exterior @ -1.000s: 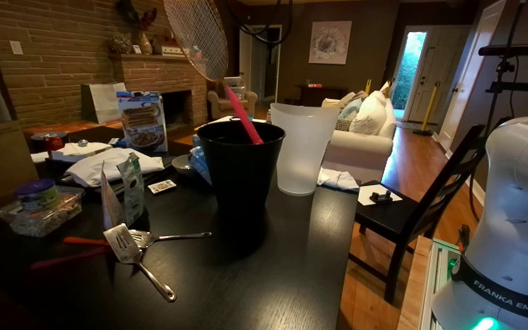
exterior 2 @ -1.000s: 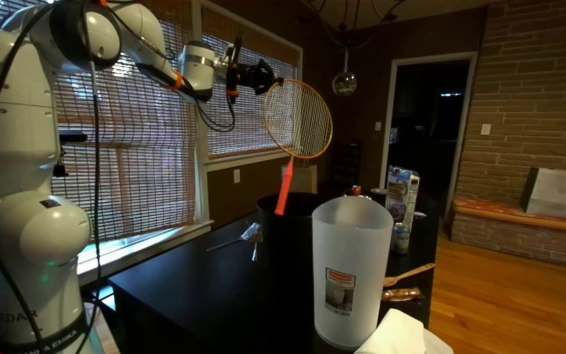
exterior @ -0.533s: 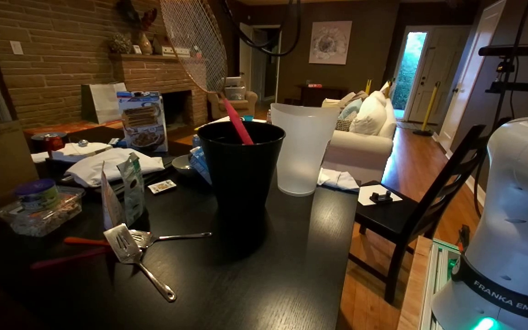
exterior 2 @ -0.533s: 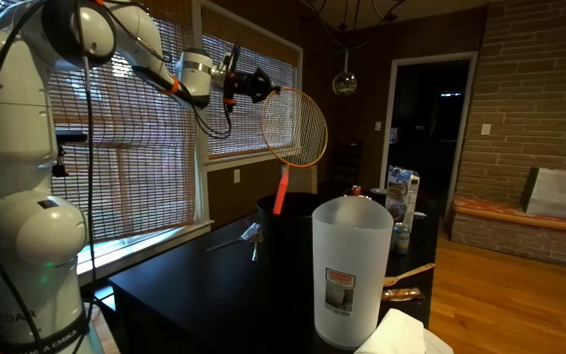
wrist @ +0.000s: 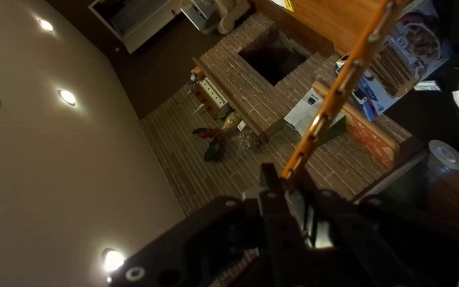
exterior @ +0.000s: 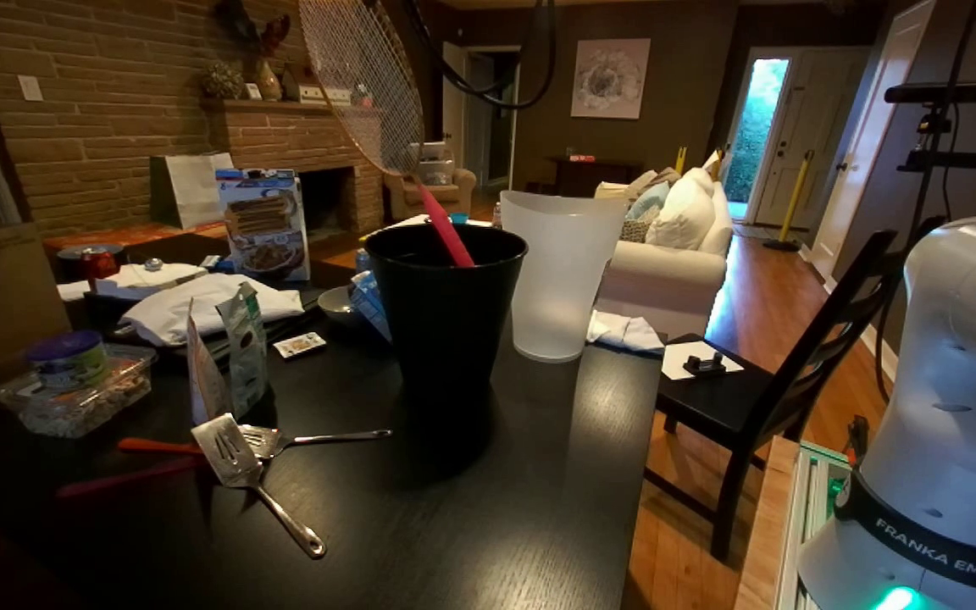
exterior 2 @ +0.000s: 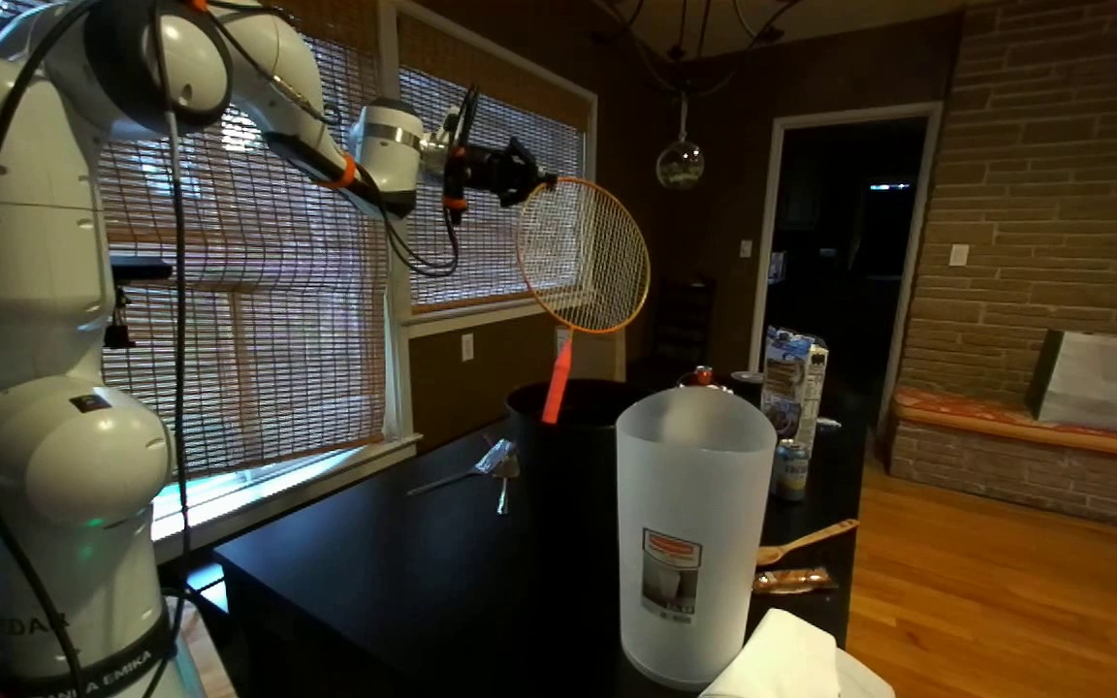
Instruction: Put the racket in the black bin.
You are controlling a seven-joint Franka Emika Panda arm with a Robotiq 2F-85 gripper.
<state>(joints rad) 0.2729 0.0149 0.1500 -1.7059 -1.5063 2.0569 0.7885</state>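
The racket (exterior 2: 585, 301) hung head-up over the black bin (exterior: 446, 330), its frame (wrist: 329, 107) gripped near the top by the jaws; in both exterior views the handle (exterior: 446, 227) appeared to slant into the bin's mouth, how deep was hidden. That hold on a thin curve could let the racket swivel, and a sideways drift might press the handle against the bin and tip it. Let go this high, the racket would probably drop hard and, with its head so far above the mouth, topple out. The white bin (exterior: 562, 280) stood close by, toward the tabletop (exterior: 530, 500) corner where the napkin (exterior: 623, 330) lay, leaving little room for a swing that way. Spatulas (exterior: 230, 449) and pouches (exterior: 244, 347) were on the opposite side.
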